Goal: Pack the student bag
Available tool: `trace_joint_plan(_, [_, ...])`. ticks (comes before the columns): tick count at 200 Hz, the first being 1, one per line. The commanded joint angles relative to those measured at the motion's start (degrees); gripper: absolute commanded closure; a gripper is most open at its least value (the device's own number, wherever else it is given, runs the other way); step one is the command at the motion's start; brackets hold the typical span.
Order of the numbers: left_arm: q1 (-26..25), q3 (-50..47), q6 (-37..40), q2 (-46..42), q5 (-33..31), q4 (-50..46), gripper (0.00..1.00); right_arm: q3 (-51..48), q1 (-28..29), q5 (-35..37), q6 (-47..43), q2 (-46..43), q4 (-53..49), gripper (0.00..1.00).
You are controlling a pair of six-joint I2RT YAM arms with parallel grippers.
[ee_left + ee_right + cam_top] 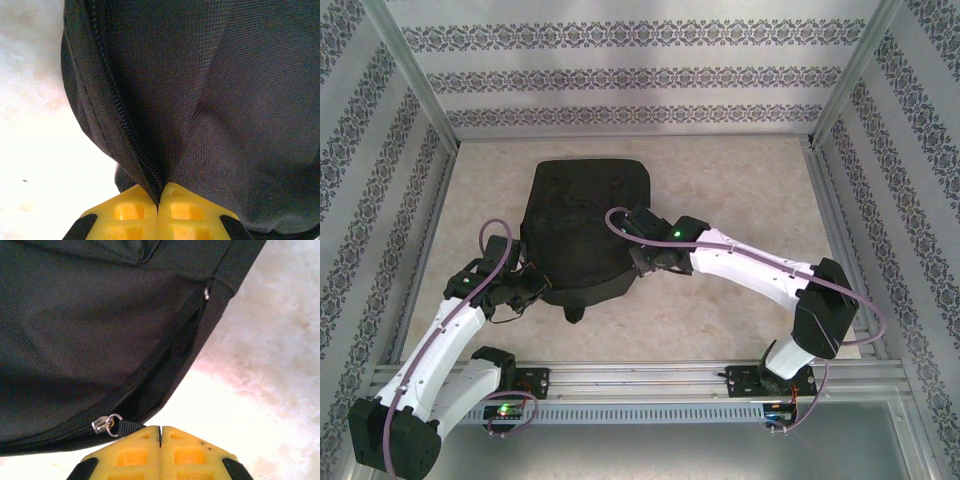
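Top external: bag point(585, 225) lies flat mid-surface point(740, 200), long axis running away from the arms. Left hand point(528, 290) clenched on its near-left zip seam. Right hand point(642, 262) pinches the zip pull point(106, 426) at the near-right edge.

Top view: the arms point(750, 265) cover parts of the bag's point(585, 200) sides. Up close the bag runs off frame, and the left claw point(159, 202) and right claw point(160, 437) get chopped by the bottom edge. The pull tab's point(126, 428) end slips behind the right claw, gripped or not, can't tell.
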Motion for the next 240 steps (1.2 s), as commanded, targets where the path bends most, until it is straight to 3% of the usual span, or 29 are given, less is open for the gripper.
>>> trace_joint_plan(1, [1.23,1.57,3.04,-1.18,-4.97,-4.37,1.00,3.61,-2.39,9.02,-2.78,1.37,-2.26,1.00])
trace_joint_plan(63, [1.23,1.18,4.81,-1.30,-4.08,-4.04,1.00,11.68,-4.94,17.47,-6.36,9.28,0.85,1.00])
trace_joint_plan(92, [1.16,2.44,7.24,-0.51,-2.67,-3.61,1.00,11.54,-5.43,11.84,-6.16,9.27,2.34,1.00])
trace_joint_plan(132, [1.23,5.79,11.78,0.54,-7.25,-6.69,1.00,12.27,-7.74,15.67,-8.05,10.82,3.80,1.00])
trace_joint_plan(180, [1.23,2.96,11.42,0.33,-3.82,-4.62,1.00,15.67,-12.45,11.44,-5.49,13.47,4.84,1.00])
trace_joint_plan(218, [-0.54,1.40,12.01,3.31,2.10,0.47,1.00,9.94,-12.81,8.66,-2.08,8.95,7.29,1.00])
trace_joint_plan(240, [-6.13,1.45,11.80,6.72,3.37,3.63,1.00,2.18,-14.39,8.03,2.24,3.03,9.45,1.00])
